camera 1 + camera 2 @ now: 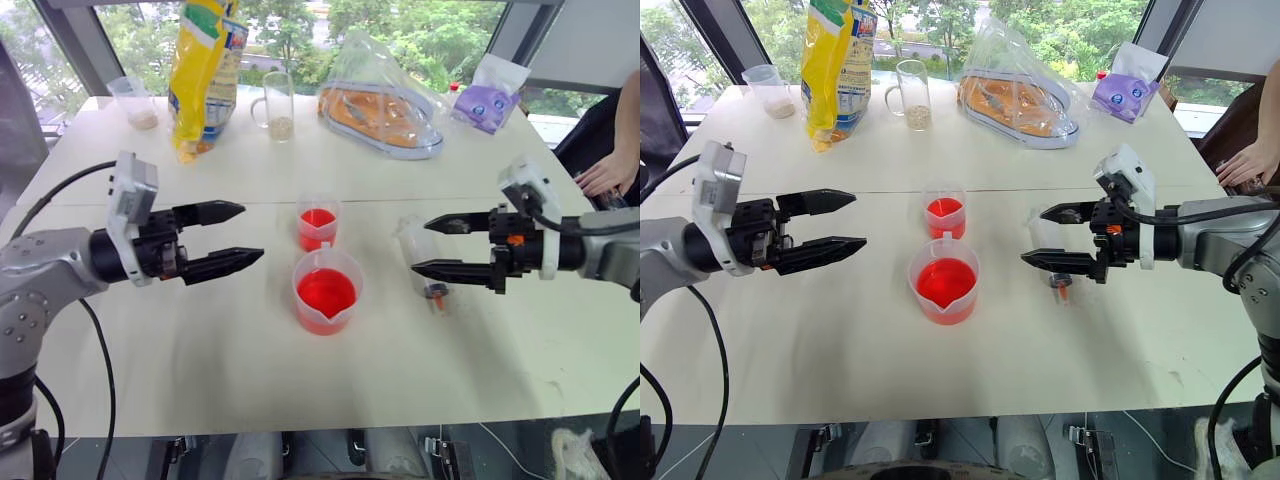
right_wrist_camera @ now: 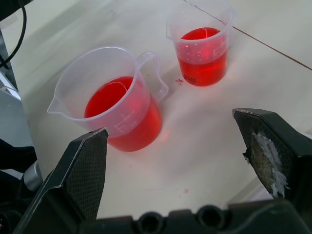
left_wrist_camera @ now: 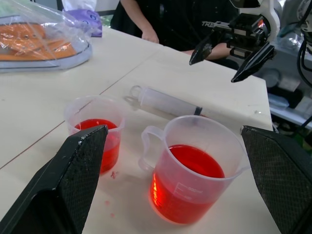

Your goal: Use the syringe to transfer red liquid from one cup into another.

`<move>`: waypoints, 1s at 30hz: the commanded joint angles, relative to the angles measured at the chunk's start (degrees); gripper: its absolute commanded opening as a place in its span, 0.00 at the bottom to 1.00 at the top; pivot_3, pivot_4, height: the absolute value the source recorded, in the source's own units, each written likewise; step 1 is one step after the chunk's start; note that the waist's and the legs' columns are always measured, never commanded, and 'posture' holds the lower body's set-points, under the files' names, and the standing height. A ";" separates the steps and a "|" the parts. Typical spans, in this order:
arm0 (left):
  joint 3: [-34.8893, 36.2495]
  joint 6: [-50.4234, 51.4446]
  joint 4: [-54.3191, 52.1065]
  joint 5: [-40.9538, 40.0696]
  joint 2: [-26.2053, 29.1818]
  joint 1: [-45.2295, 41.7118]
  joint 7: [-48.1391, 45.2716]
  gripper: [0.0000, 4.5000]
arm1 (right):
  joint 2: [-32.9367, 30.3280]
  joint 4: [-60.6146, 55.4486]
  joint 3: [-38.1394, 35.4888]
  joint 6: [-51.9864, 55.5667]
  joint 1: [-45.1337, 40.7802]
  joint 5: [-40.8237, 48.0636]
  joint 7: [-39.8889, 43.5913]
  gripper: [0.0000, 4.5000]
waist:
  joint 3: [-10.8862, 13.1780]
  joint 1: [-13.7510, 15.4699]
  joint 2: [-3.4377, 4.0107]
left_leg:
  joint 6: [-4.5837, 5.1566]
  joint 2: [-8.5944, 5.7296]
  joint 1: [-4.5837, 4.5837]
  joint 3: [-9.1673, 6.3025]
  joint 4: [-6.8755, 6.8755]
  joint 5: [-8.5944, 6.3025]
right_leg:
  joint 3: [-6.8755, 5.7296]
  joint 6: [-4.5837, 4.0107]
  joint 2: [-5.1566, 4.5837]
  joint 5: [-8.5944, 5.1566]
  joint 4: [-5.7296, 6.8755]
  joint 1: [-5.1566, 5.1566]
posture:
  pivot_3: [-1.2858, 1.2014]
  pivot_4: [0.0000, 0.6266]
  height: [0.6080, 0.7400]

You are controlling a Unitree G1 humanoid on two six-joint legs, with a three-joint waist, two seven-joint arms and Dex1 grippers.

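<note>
Both grippers, left and right, are hovering over the table with fingers spread, holding nothing. The syringe is lying mid-table under the right gripper, right of the beaker and cup, both holding red liquid.

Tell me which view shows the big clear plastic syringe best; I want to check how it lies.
The left wrist view: the large clear plastic syringe lies flat on the white table, unobstructed, behind the beaker. In both eye views the right gripper partly covers it. The right wrist view looks at the cups instead.
</note>
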 commanded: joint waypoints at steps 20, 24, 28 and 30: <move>0.16 -0.97 0.65 -0.21 0.50 -2.33 -0.47 1.00 | -0.90 -0.95 -0.30 -0.34 -0.73 -0.91 -0.32 0.99 | 0.00 0.00 0.00 | 0.00 0.00 0.05 0.01 0.00 0.00 | 0.00 0.02 0.00 0.01 0.02 0.04 | 0.52 0.24 1.00; -0.02 -1.10 0.63 0.00 0.37 -2.38 -0.40 1.00 | -0.93 -0.30 1.77 0.39 -1.27 -2.85 -2.26 0.99 | 0.00 -0.01 0.00 | 0.00 0.00 0.08 0.01 0.00 0.00 | 0.00 0.02 0.00 0.01 0.02 0.06 | 0.52 0.24 1.00; -0.50 -1.31 0.66 0.31 0.02 -2.64 -0.22 1.00 | 0.80 3.83 6.26 5.52 -5.94 -5.98 -8.20 0.99 | 0.00 -0.10 0.00 | -0.02 0.00 0.14 0.06 0.00 0.01 | 0.04 -0.05 0.00 -0.02 0.03 0.09 | 0.52 0.24 1.00; -0.77 -1.47 0.69 0.45 -0.14 -2.79 -0.15 1.00 | 1.64 5.68 8.38 7.87 -8.28 -7.14 -9.99 0.99 | 0.00 -0.08 0.00 | -0.02 0.00 0.17 0.08 0.00 0.01 | 0.06 -0.13 0.00 -0.07 0.03 0.09 | 0.52 0.24 1.00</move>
